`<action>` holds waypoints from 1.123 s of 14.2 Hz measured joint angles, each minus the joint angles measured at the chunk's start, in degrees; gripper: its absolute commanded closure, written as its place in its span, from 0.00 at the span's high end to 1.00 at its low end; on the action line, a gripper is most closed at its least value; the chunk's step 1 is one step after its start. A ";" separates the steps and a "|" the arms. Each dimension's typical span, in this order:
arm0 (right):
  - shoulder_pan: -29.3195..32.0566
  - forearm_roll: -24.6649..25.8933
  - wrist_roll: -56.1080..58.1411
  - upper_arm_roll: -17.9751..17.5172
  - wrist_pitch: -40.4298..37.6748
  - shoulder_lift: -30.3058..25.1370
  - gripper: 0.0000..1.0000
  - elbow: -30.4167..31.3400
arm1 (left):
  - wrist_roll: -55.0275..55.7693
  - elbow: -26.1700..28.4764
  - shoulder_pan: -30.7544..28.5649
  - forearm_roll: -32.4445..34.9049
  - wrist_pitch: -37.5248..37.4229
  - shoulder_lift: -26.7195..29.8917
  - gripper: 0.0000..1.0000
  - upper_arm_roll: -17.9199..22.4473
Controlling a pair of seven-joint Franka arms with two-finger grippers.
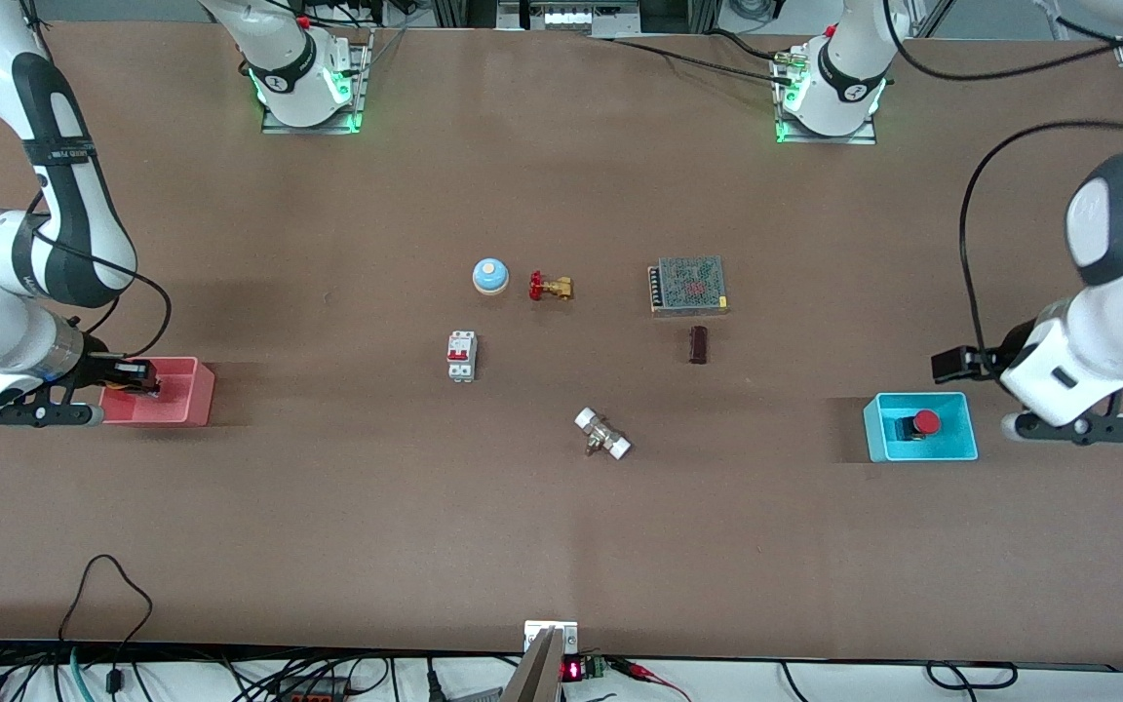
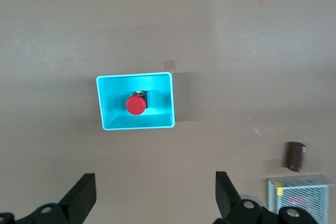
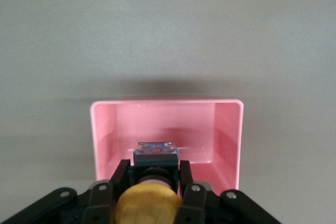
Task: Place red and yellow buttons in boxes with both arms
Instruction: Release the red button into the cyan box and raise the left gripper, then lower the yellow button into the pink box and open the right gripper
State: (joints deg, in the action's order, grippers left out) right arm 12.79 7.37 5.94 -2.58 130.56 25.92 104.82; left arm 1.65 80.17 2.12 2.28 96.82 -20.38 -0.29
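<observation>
The red button [image 1: 925,422] lies in the cyan box [image 1: 875,429] toward the left arm's end of the table. In the left wrist view the button [image 2: 136,105] and the cyan box [image 2: 157,85] show well clear of the fingers. My left gripper [image 2: 155,195] [image 1: 1078,429] is open and empty, up over the table beside the cyan box. My right gripper [image 3: 153,174] is shut on the yellow button [image 3: 149,205] and holds it above the pink box [image 3: 163,116]. In the front view this gripper [image 1: 137,382] is over the pink box [image 1: 201,390].
In mid-table stand a blue bell [image 1: 490,276], a red-handled brass valve [image 1: 551,287], a grey power supply [image 1: 688,285], a dark cylinder [image 1: 699,344], a white circuit breaker [image 1: 462,356] and a white-ended fitting [image 1: 602,434].
</observation>
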 measured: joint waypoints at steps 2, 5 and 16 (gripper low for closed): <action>0.11 0.00 0.07 0.45 1.73 1.38 0.12 0.02 | 1.86 -0.11 0.06 0.00 -2.19 2.48 1.00 -0.55; 0.13 0.01 0.09 0.49 4.23 3.57 0.13 0.04 | 2.45 1.16 -0.09 -0.10 -3.44 5.60 1.00 -0.54; 0.14 0.00 0.08 0.49 5.20 5.10 1.00 0.06 | -3.27 24.96 -2.24 -0.41 6.43 24.15 1.00 -0.52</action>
State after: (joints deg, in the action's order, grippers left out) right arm 12.92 7.37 6.02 -2.09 135.75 31.02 104.88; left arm -1.62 105.13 -0.12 1.86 103.25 3.77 -0.81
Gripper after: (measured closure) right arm 0.273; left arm 0.000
